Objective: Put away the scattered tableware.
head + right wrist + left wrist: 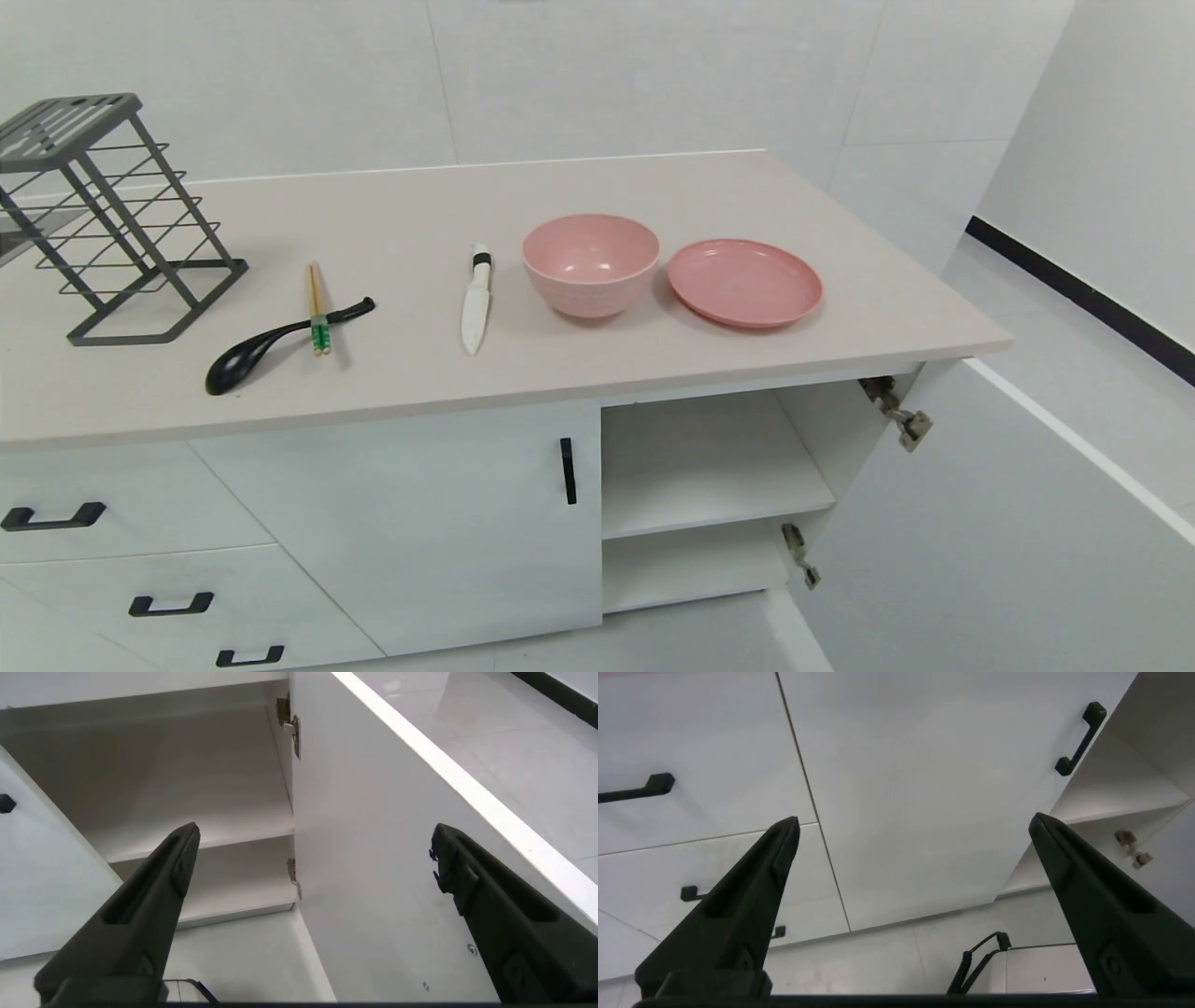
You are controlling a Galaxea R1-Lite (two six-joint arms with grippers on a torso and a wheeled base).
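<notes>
- A pale counter [709,196] is running along a white tiled wall [607,75]; a light floor [1074,317] with a black baseboard [1083,299] is stretching off past its end.
- The tableware is lying on top of the counter, above the cabinet fronts that both end effectors are facing and well apart from either.
- A pink bowl [590,263] is sitting upright just beside a pink plate [744,281]. A white knife [476,301] is lying near the bowl's other side.
- Farther along, chopsticks [317,303] are crossing the handle of a black spoon [271,343], near a grey wire rack [112,215].
- The left end effector [913,826] is hanging with its fingers spread wide and gripping nothing. Ahead of it are the closed door [924,784] with its black handle [1078,737] and the drawers [691,765].
- The right end effector [315,833] is likewise spread apart and carrying nothing. Ahead of it are the open door [374,859] and the bare shelf [187,784] inside the cabinet.
- The head view is taking in part of the counter, while the right wrist view is showing the hinges [291,728] and the shelf from close by.
</notes>
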